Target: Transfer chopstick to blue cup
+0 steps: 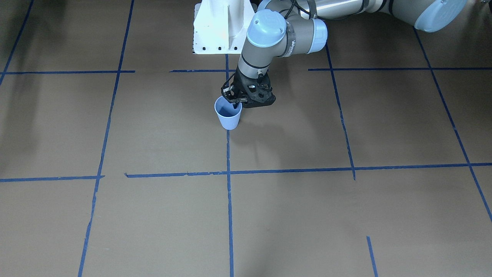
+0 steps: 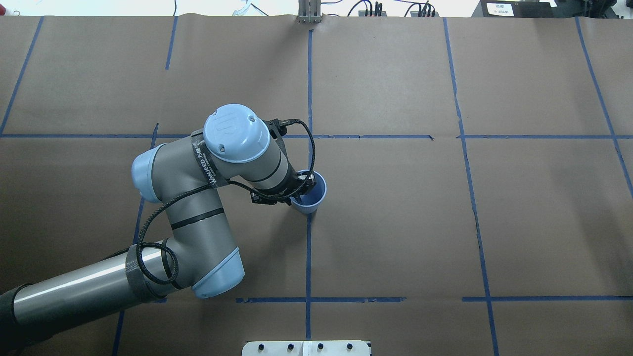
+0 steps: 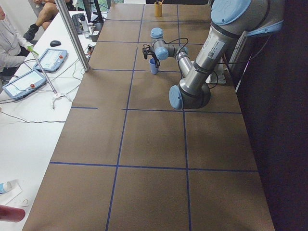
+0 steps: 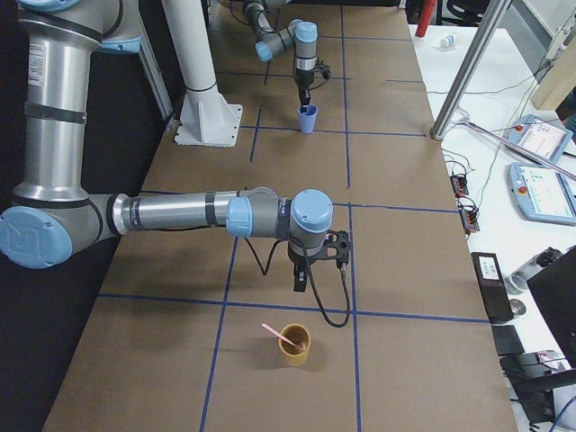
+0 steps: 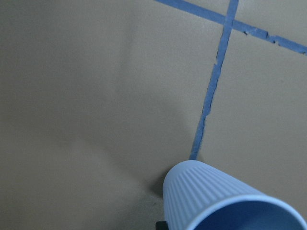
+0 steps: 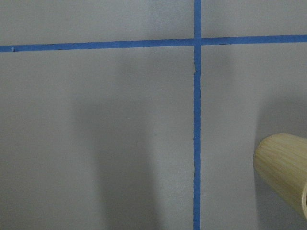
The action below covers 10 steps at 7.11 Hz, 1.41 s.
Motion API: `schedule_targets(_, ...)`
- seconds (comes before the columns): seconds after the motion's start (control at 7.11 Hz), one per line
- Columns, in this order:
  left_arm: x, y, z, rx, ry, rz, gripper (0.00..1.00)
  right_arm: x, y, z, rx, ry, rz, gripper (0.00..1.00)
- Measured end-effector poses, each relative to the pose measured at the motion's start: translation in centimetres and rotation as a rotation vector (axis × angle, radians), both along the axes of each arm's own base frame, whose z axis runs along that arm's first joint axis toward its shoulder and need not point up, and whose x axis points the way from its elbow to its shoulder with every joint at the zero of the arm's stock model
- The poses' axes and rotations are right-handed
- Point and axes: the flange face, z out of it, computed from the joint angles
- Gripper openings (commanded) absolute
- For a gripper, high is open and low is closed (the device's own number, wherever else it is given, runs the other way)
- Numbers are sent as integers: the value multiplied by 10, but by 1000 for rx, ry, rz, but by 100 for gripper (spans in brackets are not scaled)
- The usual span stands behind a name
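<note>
Chopstick [image 4: 274, 331] is not in the blue cup [image 1: 228, 114]. It leans in a tan bamboo cup [image 4: 294, 347] near the robot's right end of the table, its upper end sticking out over the rim. Right gripper [image 4: 301, 277] hangs just above and beside that cup, clear of it. It shows only from the side, so I can't tell if it's released or clenched. Left gripper [image 1: 235, 101] sits at the blue cup's robot-side rim with its fingertips dipping inside; can't tell its state either. Blue cup stands upright on a blue tape line [image 1: 229, 154].
</note>
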Motion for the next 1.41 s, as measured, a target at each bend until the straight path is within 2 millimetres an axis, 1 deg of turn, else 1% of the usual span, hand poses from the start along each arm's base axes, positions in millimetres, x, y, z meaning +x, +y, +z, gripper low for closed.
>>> schedule_targets(0.14, -11, 0, -14, 10, 26, -10, 100, 0, 0, 0, 1, 1, 0, 100)
schedule_targets(0.28, -36, -4, -32, 26, 59, -35, 100, 0, 0, -1, 5, 2, -1, 100)
schedule_targets(0.42, -73, -7, -46, 40, 83, -67, 100, 2, 1, -1, 10, 13, -2, 99)
schedule_targets(0.56, -117, -3, -48, 48, 90, -99, 100, 8, 3, 3, 17, 44, -2, 99)
schedule_targets(0.7, -156, 3, -41, 51, 87, -125, 100, 19, 7, 12, 31, 79, -11, 99)
schedule_targets(0.84, -182, 5, -32, 49, 79, -147, 100, 36, 13, 30, 44, 98, -24, 99)
schedule_targets(0.99, -195, 4, -25, 44, 70, -163, 100, 57, 22, 53, 43, 100, -24, 99)
schedule_targets(1.13, -202, 3, -19, 40, 63, -172, 100, 73, 38, 75, 31, 96, -22, 98)
schedule_targets(1.27, -205, 4, -16, 39, 60, -176, 100, 80, 54, 92, 7, 92, -20, 96)
schedule_targets(1.41, -207, 4, -16, 40, 61, -178, 100, 81, 67, 105, -22, 89, -16, 95)
